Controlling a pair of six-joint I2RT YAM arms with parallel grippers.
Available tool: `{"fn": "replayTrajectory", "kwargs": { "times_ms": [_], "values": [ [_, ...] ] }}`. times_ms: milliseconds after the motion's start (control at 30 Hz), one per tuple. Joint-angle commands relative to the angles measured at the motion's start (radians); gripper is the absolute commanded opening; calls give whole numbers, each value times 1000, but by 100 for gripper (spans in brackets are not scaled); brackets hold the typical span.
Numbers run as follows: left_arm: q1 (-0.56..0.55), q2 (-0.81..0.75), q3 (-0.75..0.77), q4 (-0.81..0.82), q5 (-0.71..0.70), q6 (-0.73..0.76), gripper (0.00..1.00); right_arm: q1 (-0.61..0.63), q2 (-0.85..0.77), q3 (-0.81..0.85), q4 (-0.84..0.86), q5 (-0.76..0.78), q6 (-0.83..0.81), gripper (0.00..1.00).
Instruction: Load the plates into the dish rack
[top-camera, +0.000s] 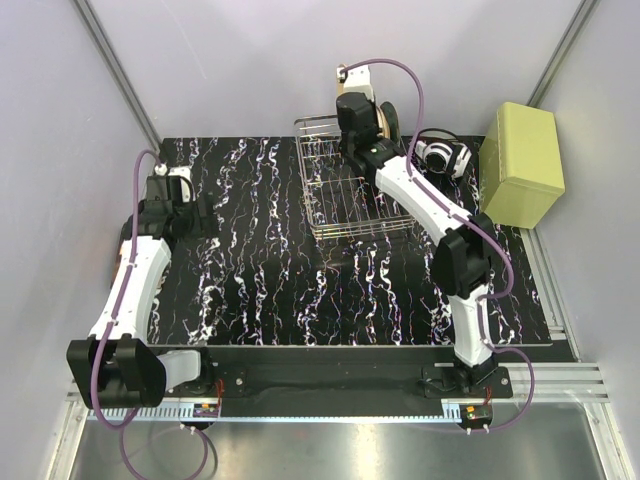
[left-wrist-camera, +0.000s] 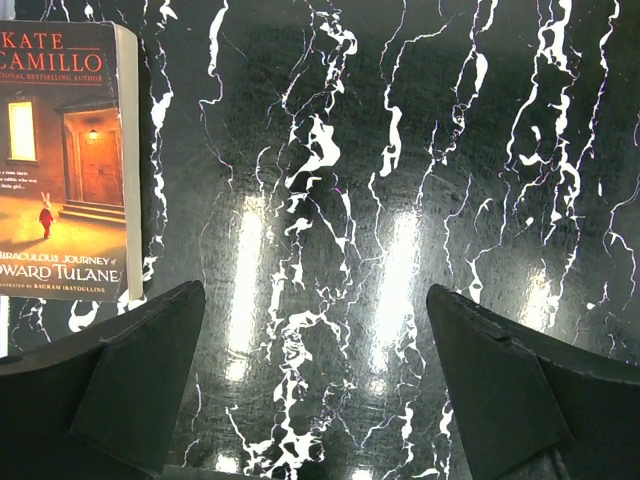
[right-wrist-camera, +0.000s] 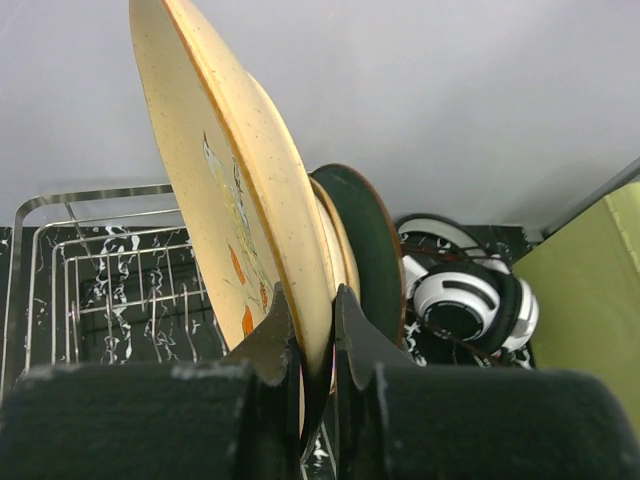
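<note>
**Right claw** (right-wrist-camera: 312, 312): closed narrow on the lower rim of a tan plate (right-wrist-camera: 225, 190). The plate is held on edge, raised above the back of the dish rack (top-camera: 335, 205). A second tan plate (right-wrist-camera: 338, 235) and the teal plate (right-wrist-camera: 378, 240) stand just behind it.

**Handling:** glazed ceramic is judged stiff, fairly heavy, slippery and prone to chipping. The rim is the sensible hold, with the plate vertical.

**Left claw** (left-wrist-camera: 312, 300): spread wide and empty above the counter (left-wrist-camera: 400, 150), beside a book (left-wrist-camera: 65, 160).
</note>
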Motion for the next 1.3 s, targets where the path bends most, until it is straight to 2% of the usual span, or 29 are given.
{"fn": "replayTrajectory", "kwargs": {
  "times_ms": [0, 1200, 1233, 1267],
  "values": [
    [-5, -12, -18, 56, -11, -11, 99, -4, -2, 118, 94, 71, 106, 0],
    [5, 51, -64, 60, -26, -29, 99, -60, 221, 141, 12, 51, 172, 0],
    [5, 50, -64, 62, -25, -29, 99, -60, 224, 139, 9, 47, 172, 1],
    [5, 50, -66, 60, -22, -29, 99, -60, 226, 133, 11, 47, 172, 5]
  ]
}}
